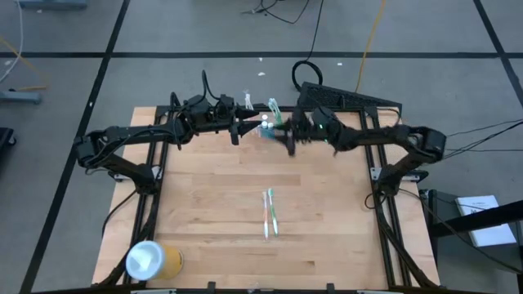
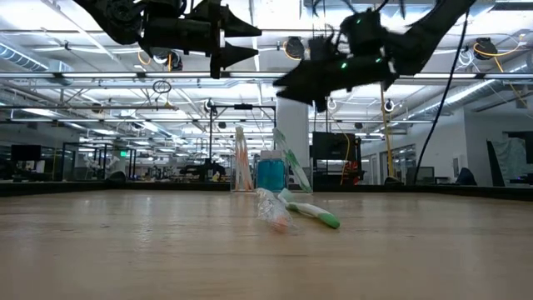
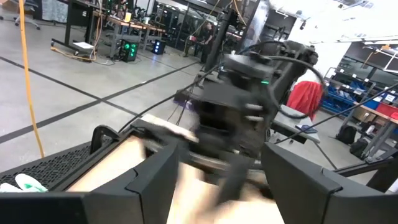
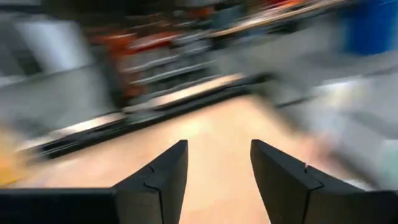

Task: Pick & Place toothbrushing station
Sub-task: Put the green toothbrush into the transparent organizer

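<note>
The toothbrushing station [image 1: 268, 124] stands on its base at the table's far middle; in the low view it [image 2: 270, 175] shows a blue part with toothbrushes upright in it. My left gripper [image 1: 239, 131] hovers open just left of it, well above the table [image 2: 248, 43]. My right gripper [image 1: 288, 139] hovers open just right of it, also raised [image 2: 296, 90], and blurred. Neither has anything between its fingers [image 3: 217, 180] [image 4: 219, 180]. Two toothbrushes [image 1: 270, 214] lie flat on the table's middle.
A yellow cylinder with a white round end [image 1: 151, 260] lies at the near left corner. The loose toothbrushes [image 2: 308, 211] lie in front of the station. A dark mesh panel [image 1: 343, 100] sits behind the far right edge. Bare wood [image 1: 204, 196] spans the table's middle.
</note>
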Controlling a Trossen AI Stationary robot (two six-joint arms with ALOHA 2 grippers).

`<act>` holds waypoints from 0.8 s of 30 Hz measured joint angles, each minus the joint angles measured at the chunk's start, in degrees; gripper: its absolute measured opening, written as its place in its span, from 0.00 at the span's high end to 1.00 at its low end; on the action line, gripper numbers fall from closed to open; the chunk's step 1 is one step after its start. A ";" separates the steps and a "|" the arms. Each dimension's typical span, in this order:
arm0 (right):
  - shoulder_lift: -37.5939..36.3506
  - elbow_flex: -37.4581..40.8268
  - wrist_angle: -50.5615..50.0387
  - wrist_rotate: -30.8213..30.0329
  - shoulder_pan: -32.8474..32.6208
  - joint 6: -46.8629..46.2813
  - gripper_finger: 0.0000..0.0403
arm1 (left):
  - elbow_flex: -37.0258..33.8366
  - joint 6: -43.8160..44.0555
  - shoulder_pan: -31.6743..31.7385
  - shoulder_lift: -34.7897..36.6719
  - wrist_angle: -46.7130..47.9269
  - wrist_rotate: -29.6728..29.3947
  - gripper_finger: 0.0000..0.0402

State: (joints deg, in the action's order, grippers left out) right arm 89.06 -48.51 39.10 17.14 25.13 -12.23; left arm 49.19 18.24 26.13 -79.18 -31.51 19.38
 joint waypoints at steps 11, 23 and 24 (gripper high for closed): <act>-1.50 8.06 -3.21 -11.44 -27.50 -2.94 0.57 | 0.00 0.00 0.00 0.00 0.00 -0.02 0.41; 7.99 8.02 -5.03 -19.85 -37.83 -12.88 0.46 | 0.00 0.00 0.00 0.00 0.00 0.00 0.41; 9.36 8.02 -3.64 -19.95 -38.38 -14.62 0.46 | 0.00 0.00 0.00 0.00 0.00 0.00 0.41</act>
State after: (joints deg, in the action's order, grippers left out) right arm 98.42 -40.49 35.46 -2.82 -13.26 -26.84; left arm 49.19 18.24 26.13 -79.18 -31.51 19.38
